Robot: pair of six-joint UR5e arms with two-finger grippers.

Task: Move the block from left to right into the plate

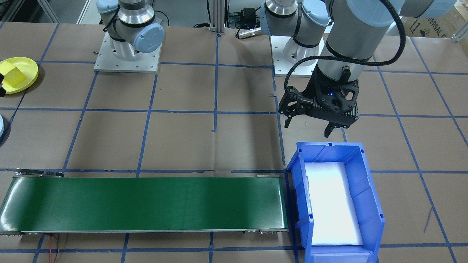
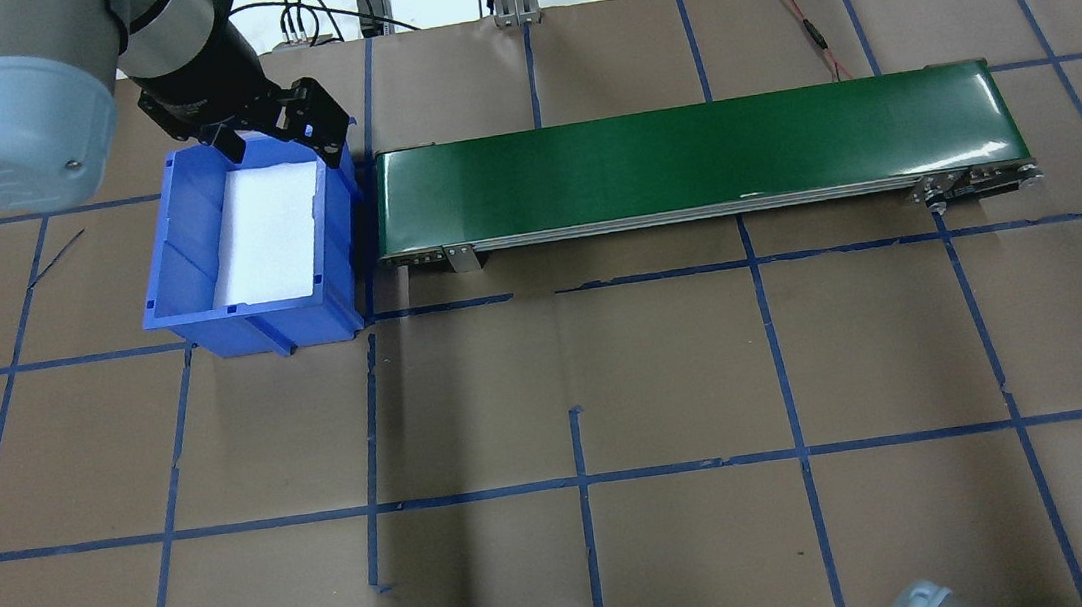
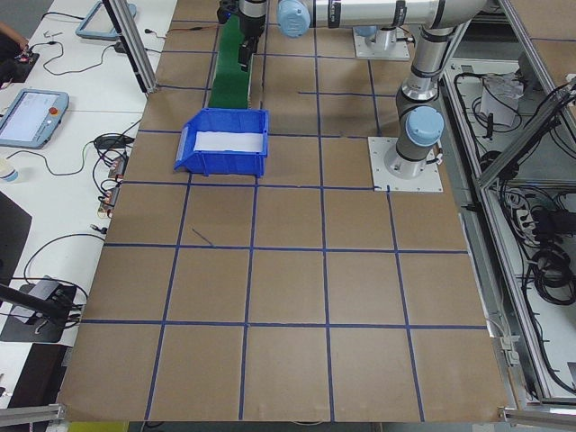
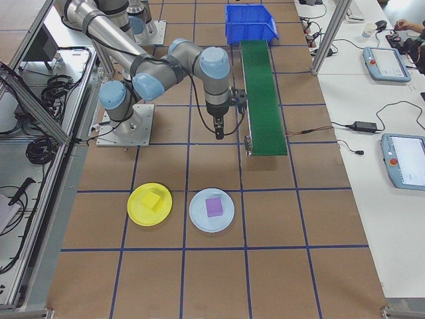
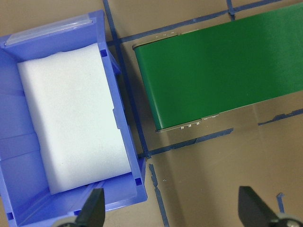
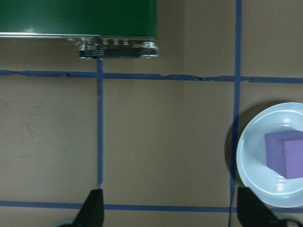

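The yellow plate lies on the table on my right side, past the end of the belt. A yellow block rests inside it. My right gripper hangs open and empty above bare table between the belt's end and the plates. My left gripper is open and empty too. It hovers over the gap between the blue bin and the belt. Only a white foam pad shows in the bin.
A green conveyor belt runs from beside the bin toward my right and carries nothing. A light blue plate holding a purple block sits beside the yellow plate.
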